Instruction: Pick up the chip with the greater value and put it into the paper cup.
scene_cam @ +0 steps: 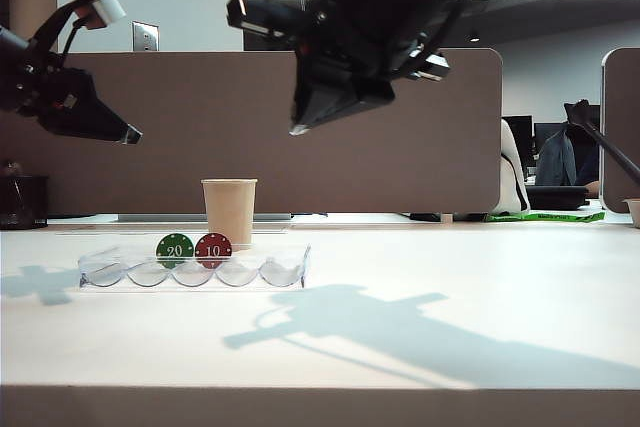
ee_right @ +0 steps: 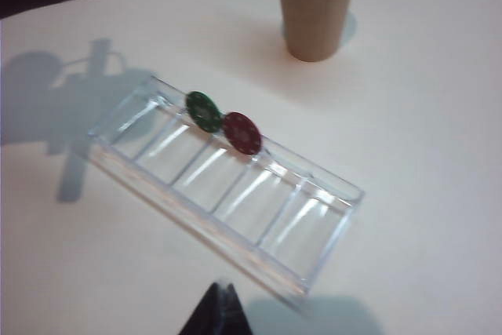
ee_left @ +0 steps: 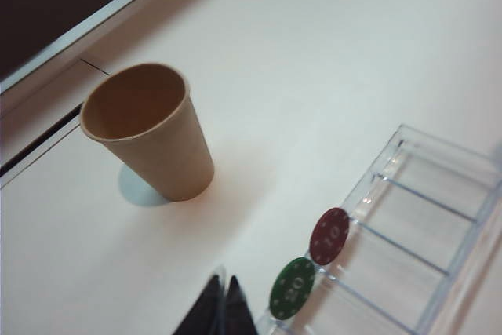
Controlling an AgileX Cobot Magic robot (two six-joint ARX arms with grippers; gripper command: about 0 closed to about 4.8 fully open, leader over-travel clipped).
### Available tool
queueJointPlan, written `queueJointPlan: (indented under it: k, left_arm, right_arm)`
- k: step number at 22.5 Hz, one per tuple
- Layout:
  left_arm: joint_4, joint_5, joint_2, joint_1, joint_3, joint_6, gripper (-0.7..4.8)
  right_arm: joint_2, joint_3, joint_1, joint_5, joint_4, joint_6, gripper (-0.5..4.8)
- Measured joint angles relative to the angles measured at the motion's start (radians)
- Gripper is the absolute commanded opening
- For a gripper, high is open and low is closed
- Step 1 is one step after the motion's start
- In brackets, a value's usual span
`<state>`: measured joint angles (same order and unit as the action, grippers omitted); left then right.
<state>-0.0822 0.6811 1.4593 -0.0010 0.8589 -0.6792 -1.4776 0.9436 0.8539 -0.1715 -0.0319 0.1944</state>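
Observation:
The green chip marked 20 (scene_cam: pixel 175 249) (ee_left: pixel 292 287) (ee_right: pixel 203 111) stands on edge against the far wall of a clear plastic tray (scene_cam: pixel 290 274) (ee_left: pixel 439 217) (ee_right: pixel 235 209), beside a red chip marked 10 (scene_cam: pixel 213 249) (ee_left: pixel 329 235) (ee_right: pixel 241 132). Just behind the tray stands the tan paper cup (scene_cam: pixel 229 212) (ee_left: pixel 153 135) (ee_right: pixel 315 5), upright and empty. My left gripper (scene_cam: pixel 130 134) (ee_left: pixel 219 288) hangs shut and empty high above the table to the left of the cup. My right gripper (scene_cam: pixel 297 129) (ee_right: pixel 221 292) hangs shut and empty high above the tray's right end.
A beige partition (scene_cam: pixel 250 127) runs behind the table. A dark container (scene_cam: pixel 22 202) sits at the far left edge. The arms cast shadows (scene_cam: pixel 400 332) on the white tabletop in front of the tray.

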Motion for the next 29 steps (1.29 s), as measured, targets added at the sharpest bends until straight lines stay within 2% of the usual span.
queueJointPlan:
  k: [3,5,8,10,14,15,17,22,29]
  left_arm:
    - [0.117,0.0,0.051,0.0,0.098,-0.131,-0.06]
    - [0.166,0.0,0.088,0.0,0.152,-0.171,-0.06]
    - [0.225,0.008,0.144,0.0,0.245,-0.187,-0.06]
    - [0.309,0.034,0.186,0.0,0.311,-0.235,-0.06]
    - [0.542,0.052,0.268,0.0,0.441,-0.336,-0.06]
    - [0.649,0.06,0.294,0.0,0.483,-0.375,-0.06]
    - [0.766,0.069,0.303,0.0,0.514,-0.433,-0.06]
    - [0.792,0.071,0.332,0.0,0.532,-0.458,-0.06]
    - [0.739,0.071,0.4,-0.006,0.531,-0.459,-0.06]
  right_arm:
    - [0.0,0.004,0.001,0.035,0.003,0.0,-0.06]
    - [0.0,0.004,0.002,0.041,0.008,0.0,-0.06]
    - [0.0,0.004,0.002,0.042,0.022,0.0,-0.06]
    - [0.0,0.004,0.002,0.042,0.034,0.0,-0.06]
    - [0.0,0.004,0.002,0.042,0.052,0.0,-0.06]
    - [0.0,0.004,0.002,0.042,0.053,0.0,-0.06]
    - [0.0,0.004,0.002,0.042,0.06,0.0,-0.06]
    - [0.0,0.004,0.002,0.042,0.06,0.0,-0.06]
    - [0.0,0.004,0.002,0.042,0.06,0.0,-0.06]
